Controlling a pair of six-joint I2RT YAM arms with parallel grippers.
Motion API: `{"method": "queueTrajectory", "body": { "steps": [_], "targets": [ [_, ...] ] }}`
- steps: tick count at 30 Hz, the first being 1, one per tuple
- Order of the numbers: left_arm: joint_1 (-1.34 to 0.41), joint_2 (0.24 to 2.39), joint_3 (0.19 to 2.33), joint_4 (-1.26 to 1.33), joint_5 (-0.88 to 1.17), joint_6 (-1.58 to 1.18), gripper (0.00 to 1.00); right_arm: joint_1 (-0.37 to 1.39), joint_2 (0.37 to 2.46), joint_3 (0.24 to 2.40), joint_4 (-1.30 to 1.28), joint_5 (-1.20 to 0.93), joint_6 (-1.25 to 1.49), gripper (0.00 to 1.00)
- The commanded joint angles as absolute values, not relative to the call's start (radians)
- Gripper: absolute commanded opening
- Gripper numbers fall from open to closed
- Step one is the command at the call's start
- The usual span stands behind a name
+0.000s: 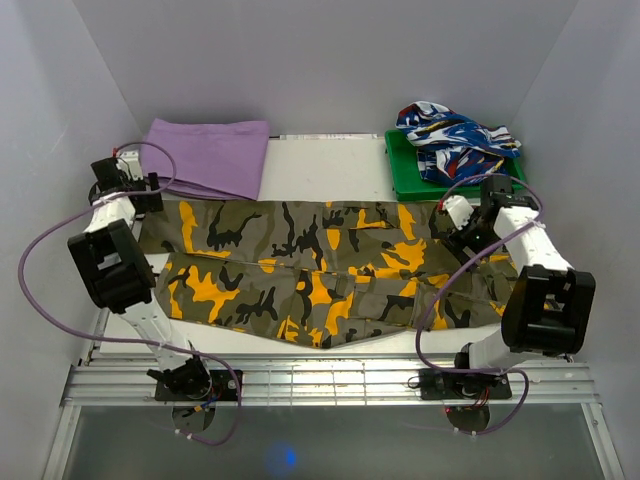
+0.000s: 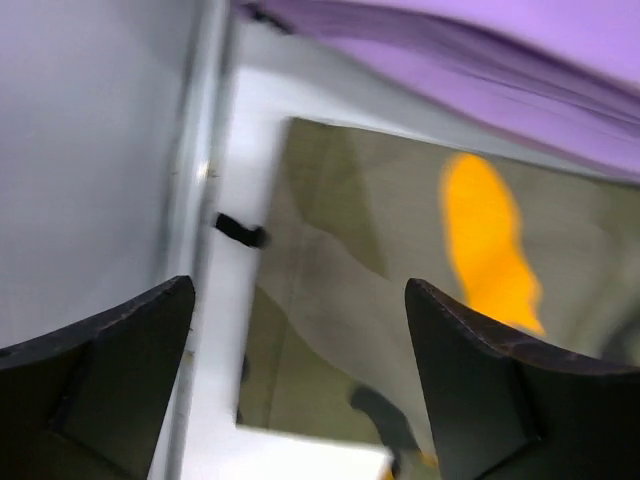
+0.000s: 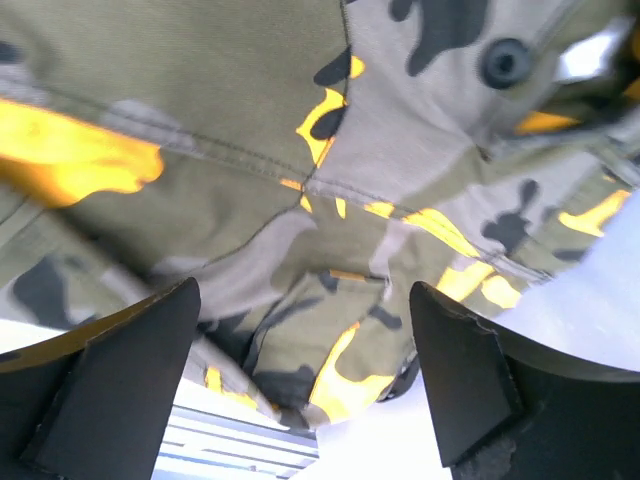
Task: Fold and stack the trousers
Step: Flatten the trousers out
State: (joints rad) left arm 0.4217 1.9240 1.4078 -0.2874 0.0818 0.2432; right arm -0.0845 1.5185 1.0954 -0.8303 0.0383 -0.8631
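Observation:
The camouflage trousers [image 1: 320,270] lie spread flat across the table, legs side by side, olive with orange-yellow and black patches. My left gripper [image 1: 150,190] is open above their far left corner; its wrist view shows the cloth's corner [image 2: 400,290] between the black fingers [image 2: 480,390]. My right gripper [image 1: 450,225] is open above the right end; its wrist view shows the waistband area with a button [image 3: 505,62] and camouflage cloth [image 3: 330,300] below the spread fingers [image 3: 470,380]. Neither gripper holds anything.
A folded plain purple cloth [image 1: 208,155] lies at the back left, also at the top of the left wrist view [image 2: 500,60]. A blue, white and red patterned garment [image 1: 455,135] sits on a green tray [image 1: 400,170] at the back right. White walls enclose the table.

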Motion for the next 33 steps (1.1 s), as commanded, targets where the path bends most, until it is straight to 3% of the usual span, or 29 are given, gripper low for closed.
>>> {"method": "queueTrajectory", "body": {
  "steps": [1,4,6,11,13,16,21,24,33],
  "targets": [
    [0.384,1.660,1.367,-0.340,0.383,0.333,0.98,-0.130,1.428,1.155,-1.020,-0.078,-0.925,0.90],
    [0.312,1.483,1.287,-0.451,0.582,0.490,0.98,-0.198,1.405,1.141,-1.090,-0.101,-0.992,0.90],
    [0.175,1.398,1.238,-0.584,0.690,0.651,0.98,-0.269,1.391,1.108,-1.130,-0.100,-1.052,0.91],
    [-0.297,1.180,1.016,-0.657,0.700,0.706,0.94,-0.466,1.365,1.061,-1.135,-0.084,-1.199,0.94],
    [-0.488,1.183,0.967,-0.657,0.667,0.684,0.92,-0.543,1.365,1.062,-1.157,-0.084,-1.276,0.95],
    [-0.606,1.279,0.927,-0.654,0.646,0.666,0.90,-0.577,1.368,1.036,-1.170,-0.084,-1.341,0.96],
    [-0.604,1.526,1.047,-0.682,0.574,0.643,0.86,-0.540,1.394,0.988,-1.184,-0.165,-1.365,0.99],
    [-0.511,1.578,1.123,-0.786,0.572,0.727,0.79,-0.471,1.419,0.986,-1.172,-0.210,-1.313,1.00],
    [0.145,1.721,1.387,-1.248,0.586,1.151,0.68,-0.093,1.425,1.002,-1.118,-0.356,-1.097,0.91]
  ]
}}
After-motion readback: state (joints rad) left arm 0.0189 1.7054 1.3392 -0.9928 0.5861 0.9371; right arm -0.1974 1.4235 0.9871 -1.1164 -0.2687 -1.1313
